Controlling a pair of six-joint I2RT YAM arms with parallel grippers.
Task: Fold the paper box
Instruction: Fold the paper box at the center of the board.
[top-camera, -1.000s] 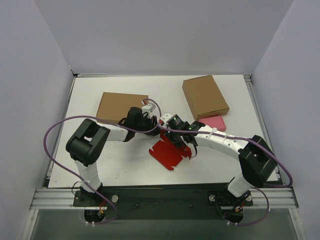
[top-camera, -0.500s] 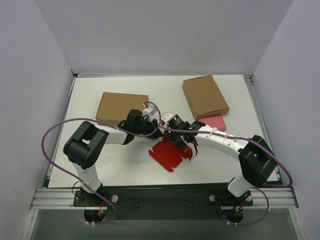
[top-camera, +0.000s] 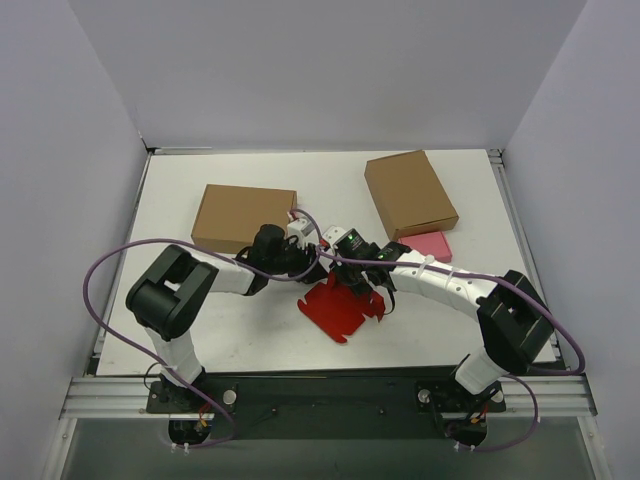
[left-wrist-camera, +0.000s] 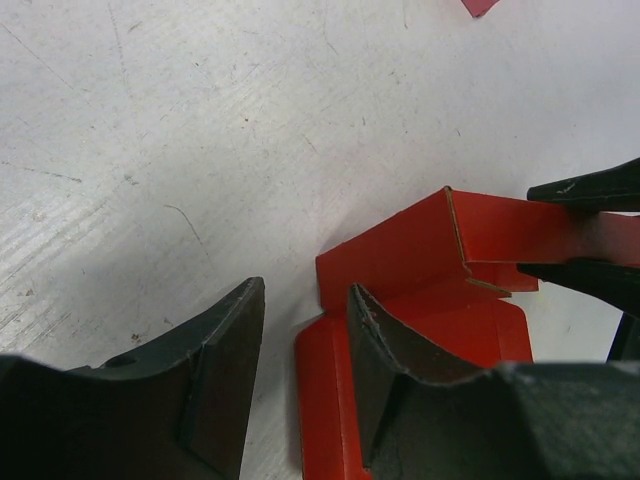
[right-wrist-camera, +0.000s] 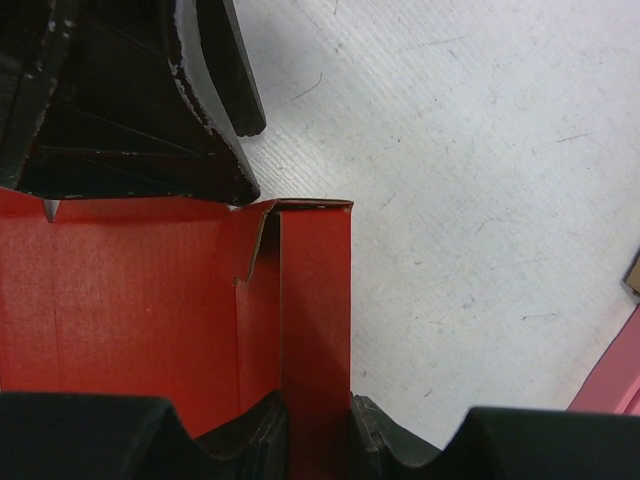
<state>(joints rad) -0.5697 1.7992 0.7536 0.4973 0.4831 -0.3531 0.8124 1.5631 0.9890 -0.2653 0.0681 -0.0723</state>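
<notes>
The paper box (top-camera: 338, 308) sits just below centre of the top view, half formed, with one wall standing at its upper edge. The right gripper (right-wrist-camera: 318, 405) is closed tight on that upright wall, at the bottom of its wrist view. The left gripper (left-wrist-camera: 305, 300) is part open, jaws straddling the adjoining corner w/o clamping it. Likely risk: if the left closes off the crease, the thin card buckles or tears at the corner. Or the two grippers, almost touching, knock together & the wall springs flat.

White worktop (top-camera: 250, 335) carries a brown box (top-camera: 243, 215) left, second brown box (top-camera: 409, 193) far right, pink box (top-camera: 430, 245) beside it, red paper box (top-camera: 338, 312) centre.
</notes>
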